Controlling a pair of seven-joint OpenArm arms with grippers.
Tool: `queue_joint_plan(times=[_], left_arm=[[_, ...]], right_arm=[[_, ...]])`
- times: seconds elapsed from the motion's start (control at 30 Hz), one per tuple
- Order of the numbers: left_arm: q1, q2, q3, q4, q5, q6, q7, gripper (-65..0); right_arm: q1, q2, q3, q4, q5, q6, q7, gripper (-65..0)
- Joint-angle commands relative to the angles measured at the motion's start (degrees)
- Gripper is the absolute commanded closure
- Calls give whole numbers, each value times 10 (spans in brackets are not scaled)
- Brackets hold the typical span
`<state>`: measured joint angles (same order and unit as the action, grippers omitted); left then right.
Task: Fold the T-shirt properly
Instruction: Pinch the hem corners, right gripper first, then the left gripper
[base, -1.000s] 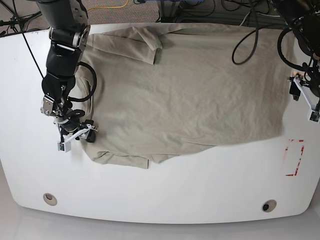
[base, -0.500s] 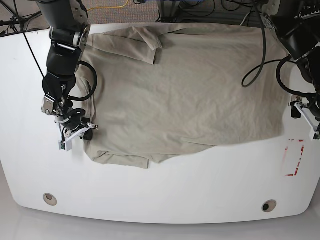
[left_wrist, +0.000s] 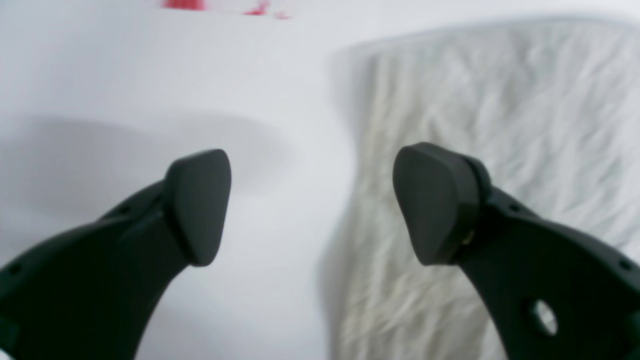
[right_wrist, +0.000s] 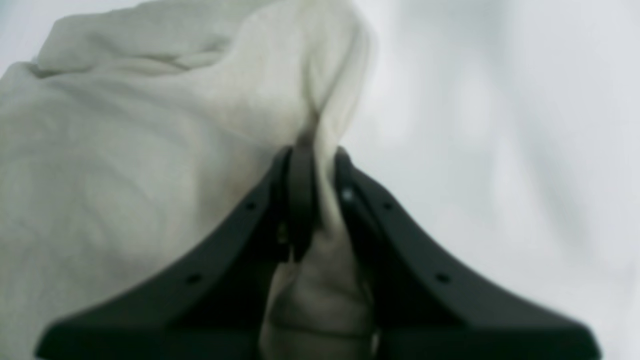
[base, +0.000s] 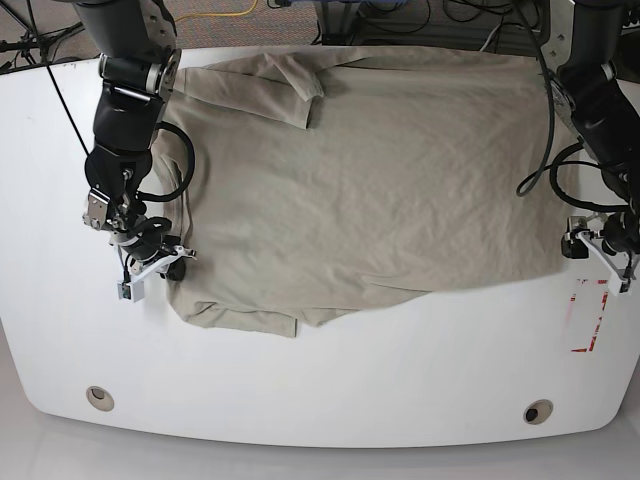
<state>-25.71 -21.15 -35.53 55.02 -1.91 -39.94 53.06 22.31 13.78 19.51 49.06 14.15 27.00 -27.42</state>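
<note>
Right claw clamped on shirt edge, left claw spread wide

The T-shirt (base: 360, 180) lies spread flat across the back half of the desk (base: 330, 380); the right claw (right_wrist: 312, 200) pinches a fold of its edge near one end of the desk; the left claw (left_wrist: 310, 200) stands apart, empty, over the opposite shirt edge, near red marks (base: 588, 315).

The T-shirt (base: 370, 180) is plain khaki-beige all over, no print or pattern. The table (base: 330, 380) is glossy white, with a red outlined marking (base: 588, 316) by its right edge. Both tools' fingers (left_wrist: 200, 205) are matte black.
</note>
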Motion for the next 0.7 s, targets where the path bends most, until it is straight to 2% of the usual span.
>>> queue_joint_plan(times=[0.0, 0.13, 0.27, 0.43, 0.67], left_arm=[[-18, -11, 1, -5, -7, -1, -11, -508], [-28, -11, 23, -18, -7, -1, -20, -508], [-29, -11, 56, -32, -7, -1, -55, -508], [-27, -10, 61, -68, -9, -1, -84, -508], [-40, -10, 62, -111, -9, -1, -93, -508]], right_arm=[[11, 5, 1, 7, -1, -1, -5, -59], [11, 5, 1, 7, -1, -1, -5, -59], [11, 4, 1, 8, -1, -1, -5, -59], [11, 5, 1, 6, -1, -1, -4, -59], [10, 5, 1, 8, -1, -1, -4, -59]])
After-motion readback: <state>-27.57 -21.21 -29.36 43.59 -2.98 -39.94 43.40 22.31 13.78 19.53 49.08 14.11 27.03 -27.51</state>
